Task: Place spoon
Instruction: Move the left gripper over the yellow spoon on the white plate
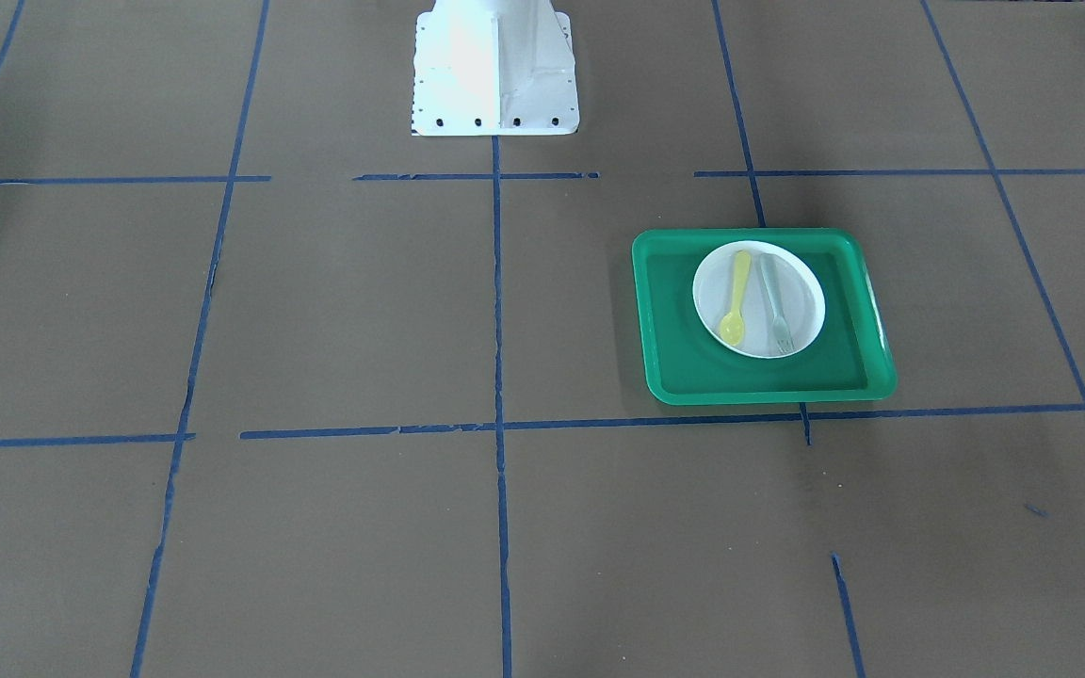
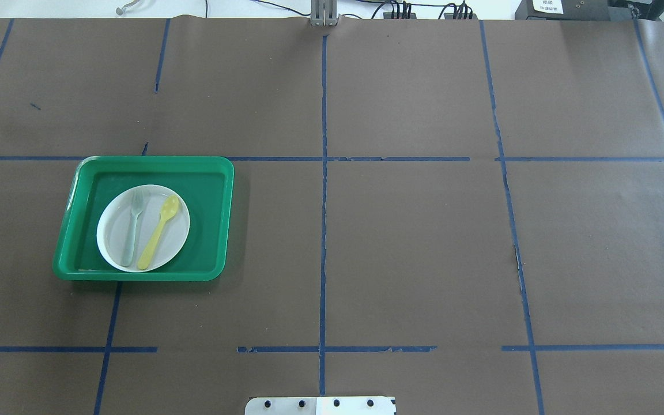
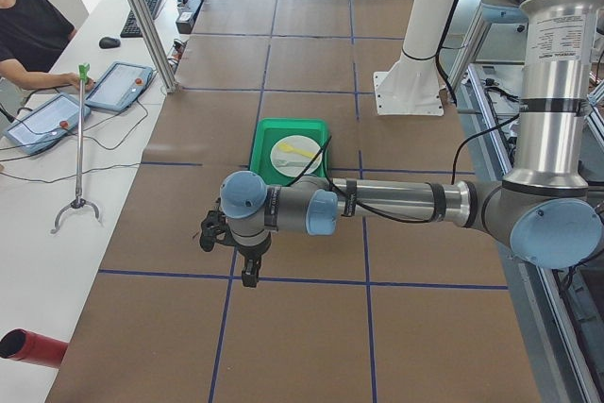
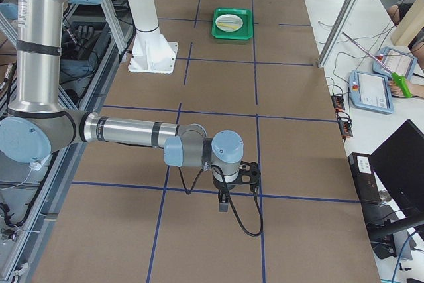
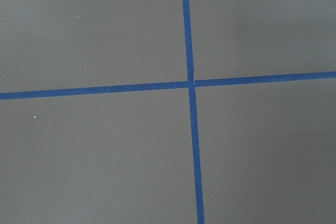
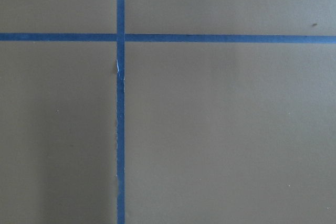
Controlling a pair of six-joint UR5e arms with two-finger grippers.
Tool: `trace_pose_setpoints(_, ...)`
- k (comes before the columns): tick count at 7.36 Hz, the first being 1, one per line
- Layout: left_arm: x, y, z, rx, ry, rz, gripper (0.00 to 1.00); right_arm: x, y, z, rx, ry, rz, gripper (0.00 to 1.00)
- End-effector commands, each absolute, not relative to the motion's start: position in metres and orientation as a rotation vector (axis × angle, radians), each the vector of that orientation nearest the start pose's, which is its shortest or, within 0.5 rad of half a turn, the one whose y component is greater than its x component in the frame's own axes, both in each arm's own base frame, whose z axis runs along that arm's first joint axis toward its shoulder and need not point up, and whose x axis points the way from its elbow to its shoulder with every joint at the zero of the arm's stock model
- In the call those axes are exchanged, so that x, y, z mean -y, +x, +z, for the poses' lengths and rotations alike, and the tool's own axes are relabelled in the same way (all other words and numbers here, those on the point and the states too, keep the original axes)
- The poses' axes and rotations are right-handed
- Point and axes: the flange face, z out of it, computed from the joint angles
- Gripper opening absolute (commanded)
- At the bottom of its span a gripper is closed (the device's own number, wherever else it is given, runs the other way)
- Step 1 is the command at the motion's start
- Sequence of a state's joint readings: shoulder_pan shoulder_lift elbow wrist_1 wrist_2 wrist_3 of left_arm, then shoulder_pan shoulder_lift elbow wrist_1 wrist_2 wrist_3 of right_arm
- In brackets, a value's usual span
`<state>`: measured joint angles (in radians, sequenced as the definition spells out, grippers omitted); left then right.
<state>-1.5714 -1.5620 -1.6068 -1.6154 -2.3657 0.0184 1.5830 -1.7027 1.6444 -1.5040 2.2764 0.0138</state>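
The yellow spoon [image 1: 736, 297] lies on a white plate [image 1: 801, 282] inside a green tray [image 1: 674, 320], with its bowl towards the operators' side. It also shows in the overhead view [image 2: 159, 232], beside a pale grey-green fork [image 2: 134, 227]. My left gripper [image 3: 228, 254] shows only in the exterior left view, above the brown table well short of the tray. My right gripper [image 4: 233, 183] shows only in the exterior right view, far from the tray [image 4: 232, 23]. I cannot tell whether either is open or shut. Both wrist views show only table and blue tape.
The table is brown paper with a grid of blue tape lines [image 2: 323, 230]. The robot's white base [image 1: 495, 71] stands at the table's robot side. Operators with tablets [image 3: 118, 87] sit along the far side.
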Motion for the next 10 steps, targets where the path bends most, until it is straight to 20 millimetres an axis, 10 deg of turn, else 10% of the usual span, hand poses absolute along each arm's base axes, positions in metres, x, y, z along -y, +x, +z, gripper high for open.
trace_pose_setpoints(1, 0.489, -0.062, 0.642, -0.793, 0.074, 0.051, 1.0, 0.435, 0.074, 0.682, 0.706, 0.007, 0.022, 1.0)
trace_pose_setpoints(4, 0.497, -0.062, 0.615, -0.802, 0.121, 0.062, 1.0, 0.435, 0.074, 0.682, 0.706, 0.007, 0.022, 1.0)
trace_pose_setpoints(6, 0.5, -0.058, 0.553, -0.78, 0.227, 0.095, 1.0, 0.435, 0.074, 0.682, 0.706, 0.007, 0.022, 1.0)
trace_pose_setpoints(8, 0.493, -0.01, 0.479, -0.805, 0.253, 0.054, 1.0, 0.435, 0.074, 0.682, 0.706, 0.007, 0.022, 1.0)
trace_pose_setpoints(10, 0.495, 0.079, 0.41, -0.878, 0.196, 0.008, 1.0, 0.435, 0.074, 0.682, 0.706, 0.007, 0.022, 1.0)
